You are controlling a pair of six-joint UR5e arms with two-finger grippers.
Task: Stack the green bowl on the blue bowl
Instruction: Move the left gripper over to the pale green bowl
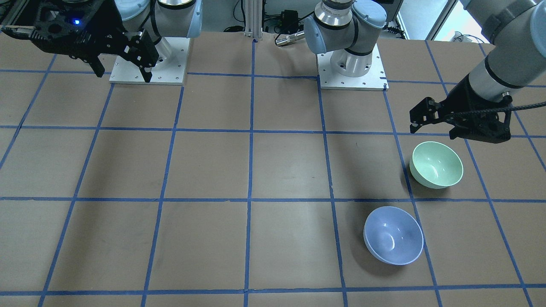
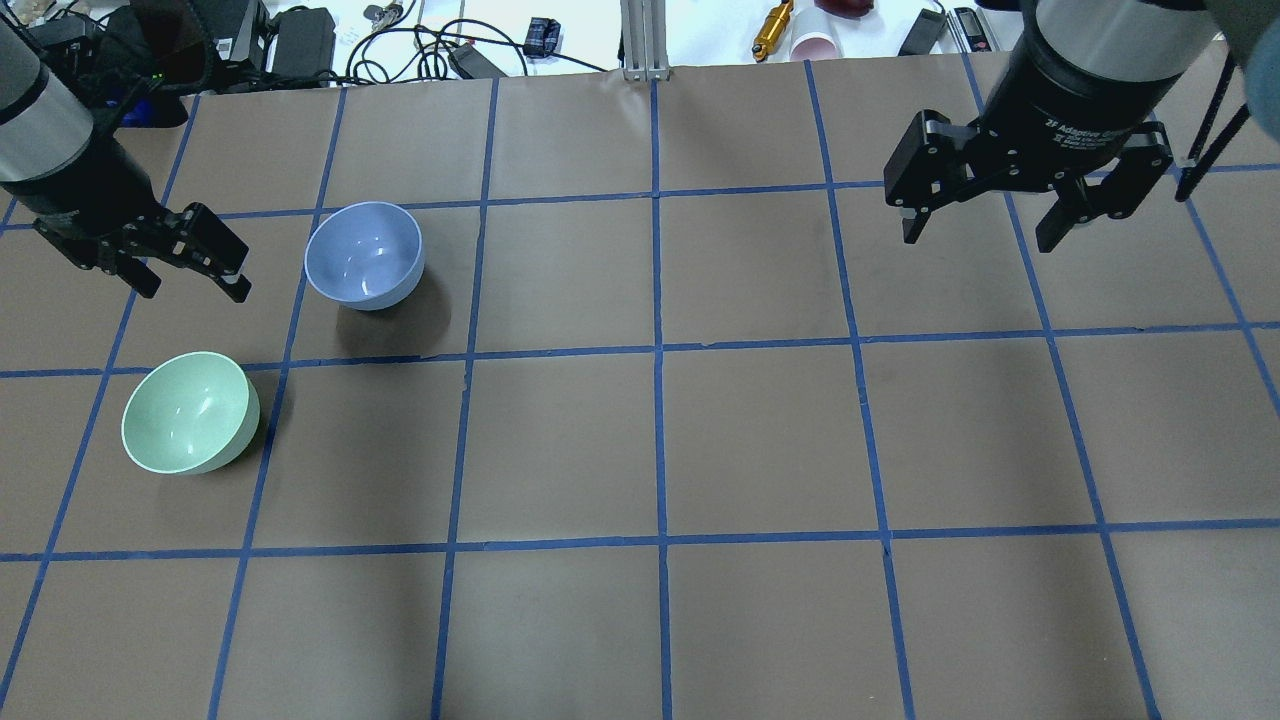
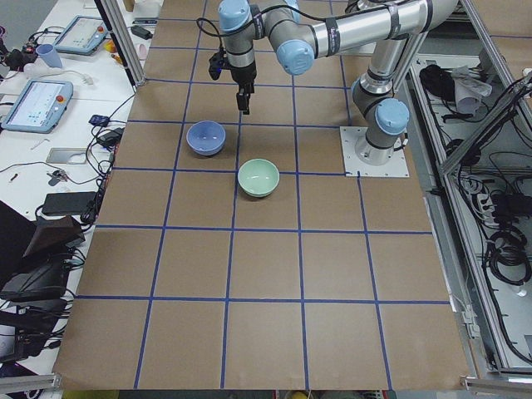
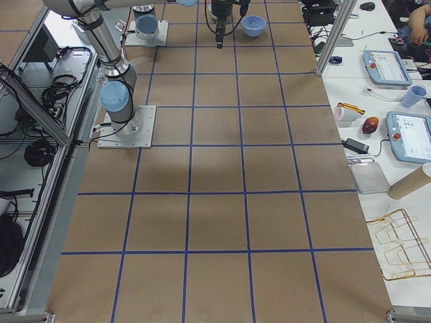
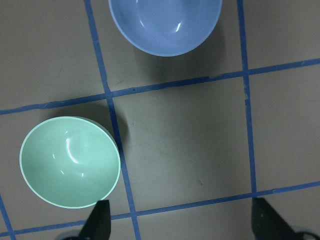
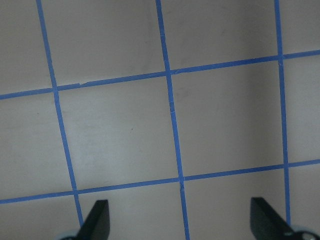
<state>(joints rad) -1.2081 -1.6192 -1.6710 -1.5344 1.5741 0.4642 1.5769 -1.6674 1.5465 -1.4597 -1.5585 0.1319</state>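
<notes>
The green bowl (image 1: 436, 164) (image 2: 188, 412) (image 3: 258, 177) stands upright and empty on the brown table. The blue bowl (image 1: 393, 235) (image 2: 363, 255) (image 3: 205, 138) stands upright and empty about one grid square away, apart from it. My left gripper (image 1: 433, 130) (image 2: 195, 290) is open and empty, held above the table near both bowls. Its wrist view looks down on the green bowl (image 5: 70, 161) at lower left and the blue bowl (image 5: 165, 25) at the top. My right gripper (image 1: 123, 76) (image 2: 977, 240) is open and empty, far off on the other side.
Blue tape lines (image 2: 657, 350) divide the table into squares. The arms' white base plates (image 1: 148, 64) (image 1: 352, 70) sit at the robot's edge. Cables, chargers and a pink cup (image 2: 815, 45) lie past the far edge.
</notes>
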